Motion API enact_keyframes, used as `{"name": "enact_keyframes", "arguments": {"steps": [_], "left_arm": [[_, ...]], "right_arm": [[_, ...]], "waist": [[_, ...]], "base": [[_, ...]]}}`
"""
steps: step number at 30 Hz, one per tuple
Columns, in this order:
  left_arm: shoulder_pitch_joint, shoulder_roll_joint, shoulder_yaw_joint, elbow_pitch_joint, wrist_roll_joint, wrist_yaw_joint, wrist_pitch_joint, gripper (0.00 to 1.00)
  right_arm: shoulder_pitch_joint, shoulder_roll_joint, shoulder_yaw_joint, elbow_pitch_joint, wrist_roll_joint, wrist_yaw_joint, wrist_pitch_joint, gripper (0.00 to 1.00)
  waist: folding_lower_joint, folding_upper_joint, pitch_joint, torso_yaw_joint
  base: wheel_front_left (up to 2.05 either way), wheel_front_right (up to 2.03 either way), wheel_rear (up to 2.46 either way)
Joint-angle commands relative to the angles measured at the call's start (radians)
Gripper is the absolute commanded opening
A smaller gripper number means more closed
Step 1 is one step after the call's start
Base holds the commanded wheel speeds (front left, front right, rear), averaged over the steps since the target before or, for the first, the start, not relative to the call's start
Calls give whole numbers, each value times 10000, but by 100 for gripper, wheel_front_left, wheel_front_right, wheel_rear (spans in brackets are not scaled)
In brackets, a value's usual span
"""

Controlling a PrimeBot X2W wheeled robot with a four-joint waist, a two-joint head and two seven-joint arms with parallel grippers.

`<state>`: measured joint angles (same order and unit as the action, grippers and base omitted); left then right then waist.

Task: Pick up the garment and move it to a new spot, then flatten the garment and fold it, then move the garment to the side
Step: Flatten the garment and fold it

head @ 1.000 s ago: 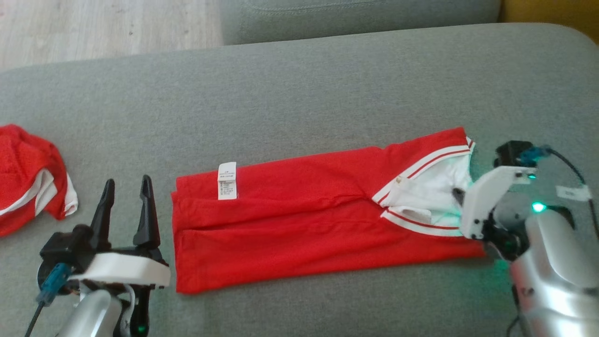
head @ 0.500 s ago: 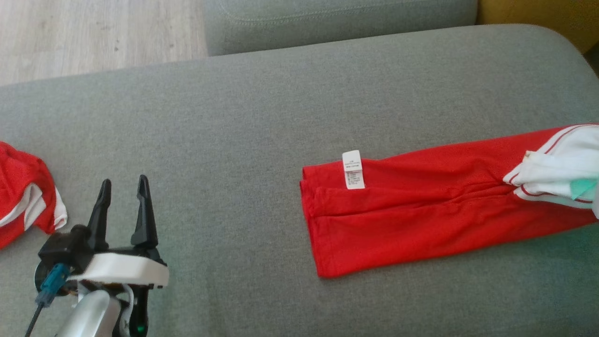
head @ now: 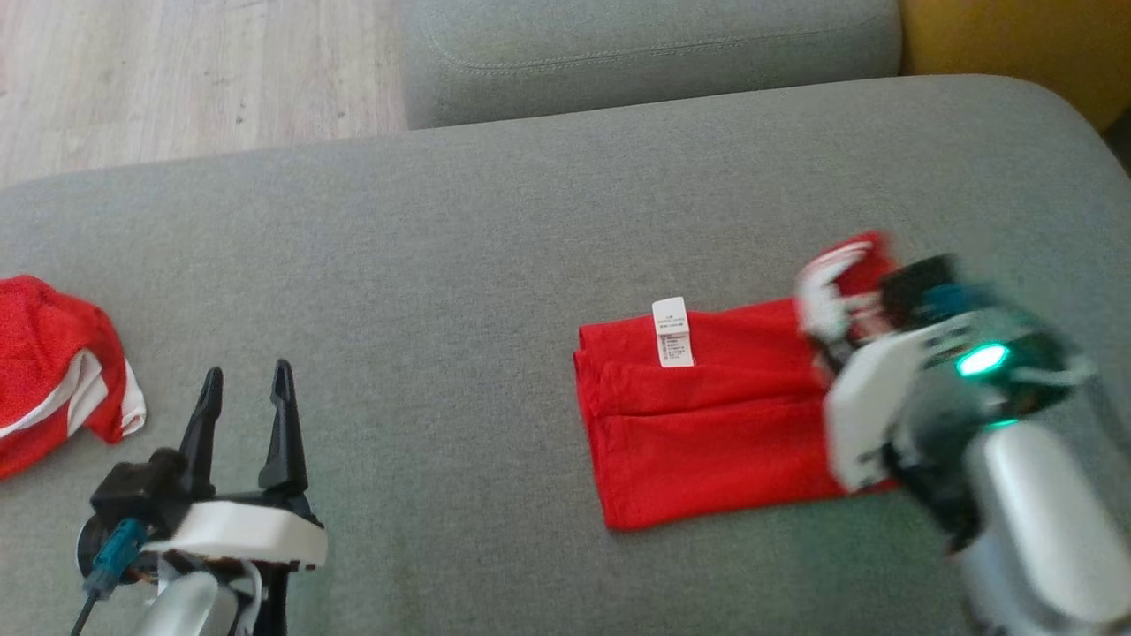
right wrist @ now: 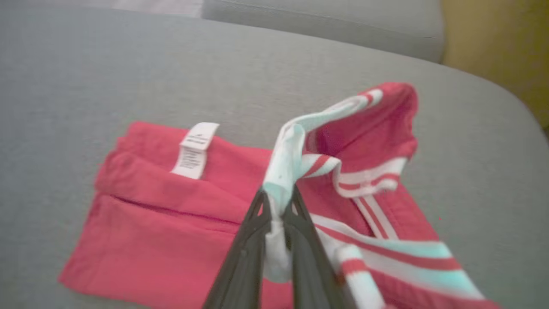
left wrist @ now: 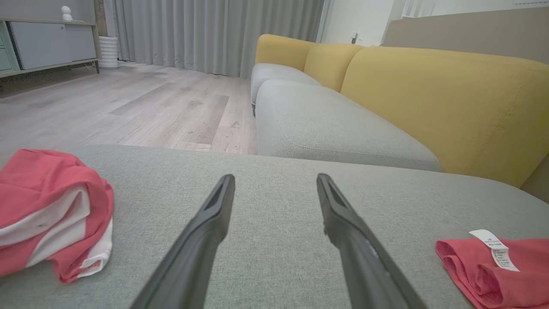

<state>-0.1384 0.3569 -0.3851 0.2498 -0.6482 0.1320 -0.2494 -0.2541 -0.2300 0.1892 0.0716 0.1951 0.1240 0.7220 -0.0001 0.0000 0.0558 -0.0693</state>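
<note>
Garment [head: 707, 442] lies on the sofa seat [head: 495, 221], right of centre. Other garment [head: 53, 362] lies at the seat's left edge, well apart. Left claw [head: 247, 371] stands between them, towards the front. Right claw [right wrist: 277, 193] is at the garment's right end.

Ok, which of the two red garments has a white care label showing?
The flat red garment gripped by the right gripper; its label faces up. The crumpled one at left shows none.

The garment's [head: 707, 415] white care label [head: 672, 331] print is illegible.
</note>
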Motion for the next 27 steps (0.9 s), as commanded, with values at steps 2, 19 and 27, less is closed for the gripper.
{"name": "enact_keyframes", "arguments": {"steps": [2,19,27], "left_arm": [[-485,182,380,-216,106,65,-95,100],[-972,-13,155,113,182,-93,-102,100],[-936,-41,269,182,150,-152,-111,100]], "right_arm": [[-406,196,801,-272,135,67,22,0],[-1909,1790,3720,3286,1449,67,-1247,0],[-1929,1795,3734,2418,3819,67,-2268,100]], "waist": [[1,0,29,50],[1,0,291,529],[1,0,304,371]], "base": [[0,0,0],[0,0,0],[0,0,0]]}}
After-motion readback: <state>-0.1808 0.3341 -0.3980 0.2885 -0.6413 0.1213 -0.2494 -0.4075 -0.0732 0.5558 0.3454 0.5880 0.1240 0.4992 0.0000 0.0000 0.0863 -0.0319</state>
